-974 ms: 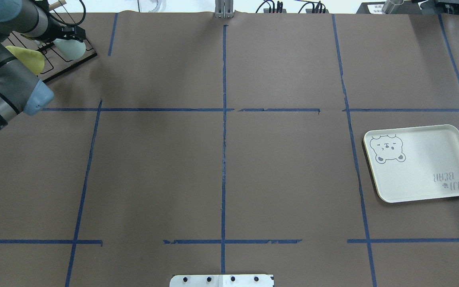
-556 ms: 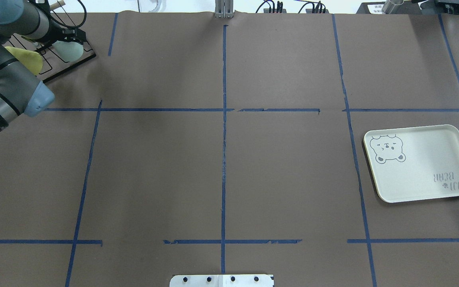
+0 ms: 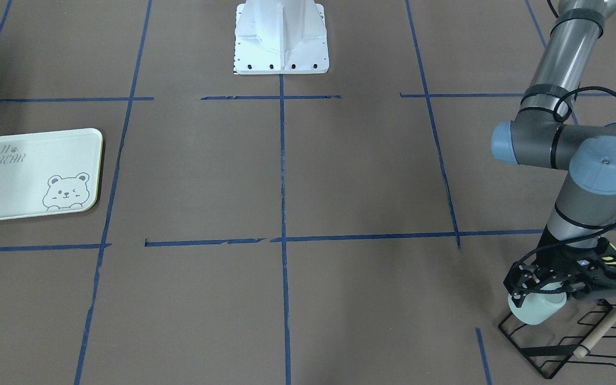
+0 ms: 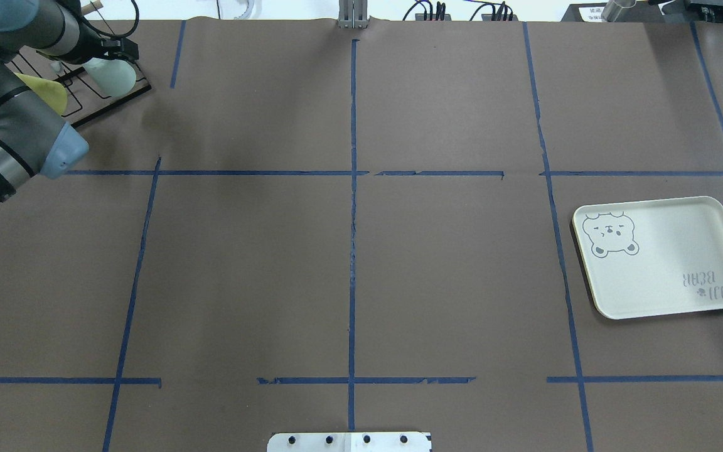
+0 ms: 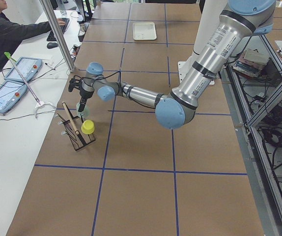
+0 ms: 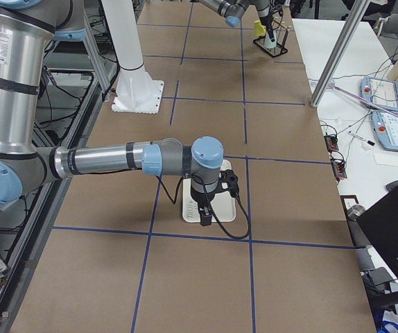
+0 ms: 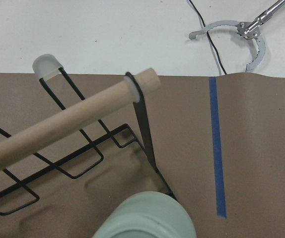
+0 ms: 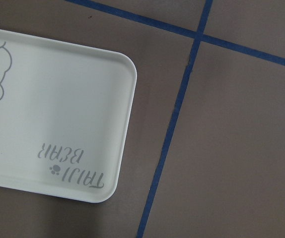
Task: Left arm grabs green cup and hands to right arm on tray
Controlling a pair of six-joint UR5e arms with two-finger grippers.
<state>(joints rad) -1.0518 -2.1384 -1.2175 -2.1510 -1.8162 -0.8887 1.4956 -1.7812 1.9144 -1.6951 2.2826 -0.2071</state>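
My left claw by green cup [image 3: 536, 309] at rack [image 3: 570, 342], 5 o'clock in front view; light, stiff, smooth, hold mid-wall.

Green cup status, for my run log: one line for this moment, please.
left claw at green cup on rack | grip: unclear | right claw: over tray | handover: pending

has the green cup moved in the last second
Yes. In the overhead view the green cup, at the left gripper, has shifted slightly toward the table's far edge, measured against the black wire rack beneath it.
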